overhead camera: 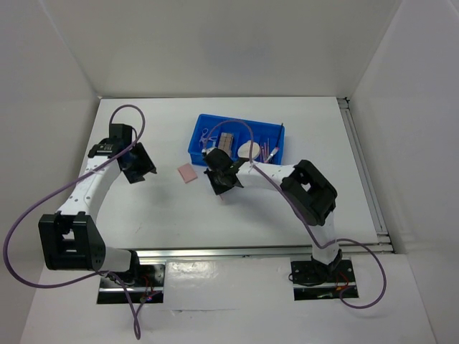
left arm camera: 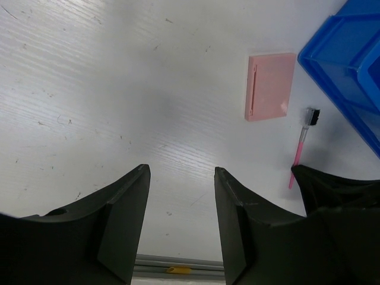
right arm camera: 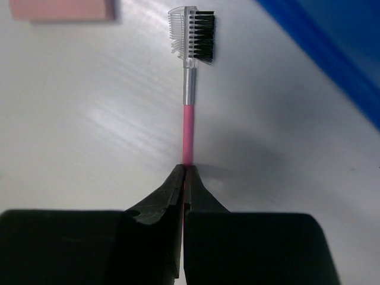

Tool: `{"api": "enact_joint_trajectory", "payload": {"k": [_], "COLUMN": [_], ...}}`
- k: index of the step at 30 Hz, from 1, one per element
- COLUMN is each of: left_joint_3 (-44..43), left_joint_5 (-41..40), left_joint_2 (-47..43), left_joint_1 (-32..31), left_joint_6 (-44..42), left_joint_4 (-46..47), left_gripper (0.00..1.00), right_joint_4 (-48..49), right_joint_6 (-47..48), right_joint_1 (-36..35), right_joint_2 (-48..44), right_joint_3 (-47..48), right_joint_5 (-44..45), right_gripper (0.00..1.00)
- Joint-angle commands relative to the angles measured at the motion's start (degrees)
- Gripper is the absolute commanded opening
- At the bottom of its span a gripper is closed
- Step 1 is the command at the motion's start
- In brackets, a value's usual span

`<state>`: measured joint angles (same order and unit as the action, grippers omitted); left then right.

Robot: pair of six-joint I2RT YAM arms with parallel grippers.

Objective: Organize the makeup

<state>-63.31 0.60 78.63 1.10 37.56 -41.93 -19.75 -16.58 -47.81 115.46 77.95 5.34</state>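
Arms: right one reaches left across table (overhead camera: 158,215), elbow bent, right gripper (right arm camera: 186,172) just on near side of blue tray (overhead camera: 193,147). Fingers pinched tight on handle end of pink-handled brush (right arm camera: 189,119), bristle head near corner of pink square pad (overhead camera: 186,173), not touching. I can't tell whether brush is lifted or lying flat. Left arm angled forward, left gripper (left arm camera: 181,172) spread wide, nothing between fingers, over bare table. I see open room left of pad; tray wall close on right.
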Motion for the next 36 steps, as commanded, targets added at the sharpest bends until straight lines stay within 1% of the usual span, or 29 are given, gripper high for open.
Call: {"api": "enact_joint_trajectory", "payload": {"k": [1, 4, 7, 8, 10, 13, 14, 16, 17, 19, 20, 22, 23, 25, 26, 27, 29, 33, 34, 36], "left_joint_3": [0.20, 0.20, 0.20, 0.73, 0.73, 1.26, 1.78, 1.79, 2.31, 2.31, 1.70, 0.30, -0.23, -1.46, -1.99, -2.60, -3.92, -3.93, -3.93, -3.93], "left_joint_5": [1.16, 1.16, 1.68, 1.68, 1.68, 2.83, 2.83, 3.61, 4.23, 6.07, 6.08, 5.47, 4.85, 4.15, 3.27, 2.14, 0.20, 1.68, 1.68, -0.77], "left_joint_2": [-1.64, -1.64, -1.11, -1.11, -1.11, -1.11, -1.11, -0.59, -0.58, -0.06, 1.60, 3.10, 4.06, 6.70, 7.49, 8.11, 9.69, 10.93, 10.93, 11.55], "left_joint_1": [0.30, 0.30, 0.30, 0.30, 0.30, 0.30, 0.30, 0.30, -0.22, -1.54, -2.41, -4.96, -5.75, -7.95, -9.00, -11.45, -13.58, -14.63, -15.33, -16.74], "left_joint_6": [-0.56, -0.56, -0.56, -0.56, -0.56, -0.56, -0.56, -1.08, -1.87, -3.45, -3.98, -3.99, -3.99, -3.99, -3.46, -3.46, -3.46, -2.24, -2.23, -1.71], "left_joint_4": [0.71, 0.71, 1.24, 1.24, 1.24, 2.38, 2.38, 3.08, 3.95, 4.83, 4.84, 4.32, 3.79, 3.79, 3.79, 3.79, 3.79, 5.45, 5.46, 5.99], "left_gripper": [0.60, 0.60, 0.60, 0.60, 0.60, 0.61, 0.61, 0.61, 0.61, 0.63, 0.63, 0.66, 0.67, 0.70, 0.70, 0.72, 0.79, 0.80, 0.80, 0.81], "right_joint_4": [-1.26, -2.75, -6.26, -7.75, -9.34, -11.45, -12.06, -12.07, -11.46, -11.45, -11.45, -11.45, -10.93, -10.32, -9.61, -9.09, -7.50, -4.69, -3.90, -2.67], "right_joint_6": [2.33, 2.87, 2.87, 2.87, 1.38, -0.99, -1.61, -2.31, -3.36, -4.86, -6.35, -7.41, -7.94, -7.94, -7.94, -7.94, -7.94, -6.80, -6.28, -6.27], "right_joint_1": [-3.24, -4.56, -4.57, -4.57, -4.57, -1.07, 2.25, 5.96, 9.63, 13.25, 16.84, 20.11, 23.00, 25.04, 25.83, 27.49, 28.65, 30.76, 30.76, 31.46], "right_joint_2": [-4.27, -7.69, -12.96, -15.94, -18.85, -23.69, -24.66, -26.77, -26.78, -26.78, -26.78, -24.94, -24.24, -21.78, -21.07, -20.28, -18.00, -15.97, -15.27, -14.47], "right_joint_3": [-3.33, -3.86, -3.86, -3.86, -3.86, -3.86, -3.86, -3.86, -3.86, -2.55, -2.54, -1.41, -1.40, -0.78, -0.78, -0.78, -0.78, -0.78, -0.78, -0.09], "right_joint_5": [-0.86, -1.48, -0.86, 0.10, 2.91, 5.47, 6.16, 6.95, 7.48, 8.71, 8.72, 7.94, 7.32, 6.79, 6.78, 6.78, 6.09, 5.29, 4.59, 2.57], "right_gripper": [0.00, 0.00, 0.00, 0.00, 0.00, 0.00, 0.00, 0.00, 0.00, 0.00, 0.00, 0.00, 0.00, 0.00, 0.00, 0.00, 0.00, 0.00, 0.01, 0.05]}}
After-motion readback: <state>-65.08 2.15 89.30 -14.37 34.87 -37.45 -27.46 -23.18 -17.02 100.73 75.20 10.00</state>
